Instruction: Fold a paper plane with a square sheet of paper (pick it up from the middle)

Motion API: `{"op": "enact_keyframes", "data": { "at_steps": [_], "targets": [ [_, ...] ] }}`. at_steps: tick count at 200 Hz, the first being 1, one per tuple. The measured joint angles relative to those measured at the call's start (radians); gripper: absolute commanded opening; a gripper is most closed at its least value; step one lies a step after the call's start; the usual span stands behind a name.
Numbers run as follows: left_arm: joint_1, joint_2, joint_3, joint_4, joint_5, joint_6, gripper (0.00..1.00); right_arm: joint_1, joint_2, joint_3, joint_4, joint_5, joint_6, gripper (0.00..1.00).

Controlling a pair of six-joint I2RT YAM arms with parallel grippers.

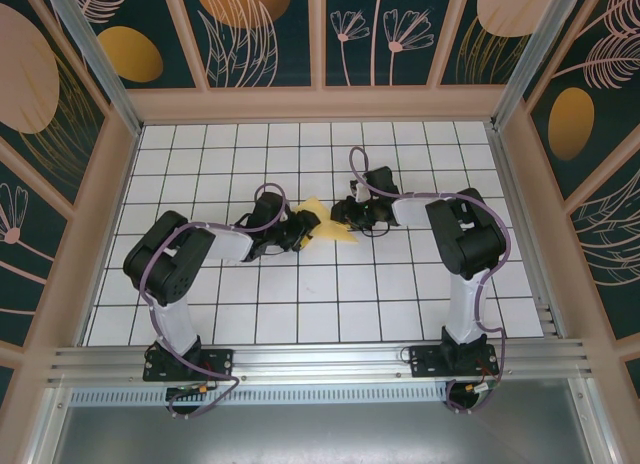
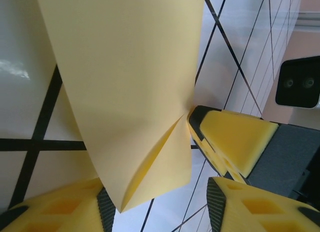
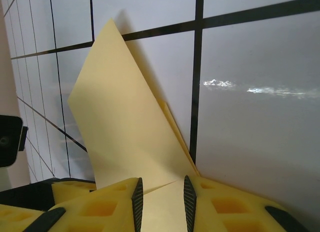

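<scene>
Now paper [image 3: 125,127] (folded) loose at right hand [image 3: 161,192]

From above you cannot read the folds of the square sheet of paper [image 1: 325,227]: too small. At the right gripper [image 3: 161,194] its lower edge is cut off, and the grip is unclear.

Left wrist | folded yellow sheet [image 2: 130,92] over white gridded table [image 2: 20,92], diagonal crease near lower corner | left gripper [image 2: 160,212] jaws apart, sheet corner between them, against one pad | right gripper [image 2: 197,124] tip touching sheet's right edge
</scene>
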Motion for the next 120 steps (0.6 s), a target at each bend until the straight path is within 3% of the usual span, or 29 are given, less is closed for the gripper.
{"op": "enact_keyframes", "data": {
  "at_steps": [39, 57, 96, 120],
  "targets": [
    [0.0, 0.002, 0.016, 0.004, 0.008, -0.004, 0.23, 0.0, -0.016, -0.016, 0.012, -0.003, -0.013, 0.37],
    [0.0, 0.002, 0.02, 0.006, 0.01, -0.005, 0.12, 0.0, -0.029, -0.016, 0.006, 0.004, -0.023, 0.44],
    [0.0, 0.001, 0.026, 0.005, 0.01, -0.008, 0.05, 0.0, -0.126, -0.025, 0.018, 0.057, -0.08, 0.64],
    [0.0, 0.001, 0.031, -0.009, 0.01, 0.0, 0.05, 0.001, -0.241, -0.094, 0.061, 0.115, -0.163, 0.64]
  ]
}}
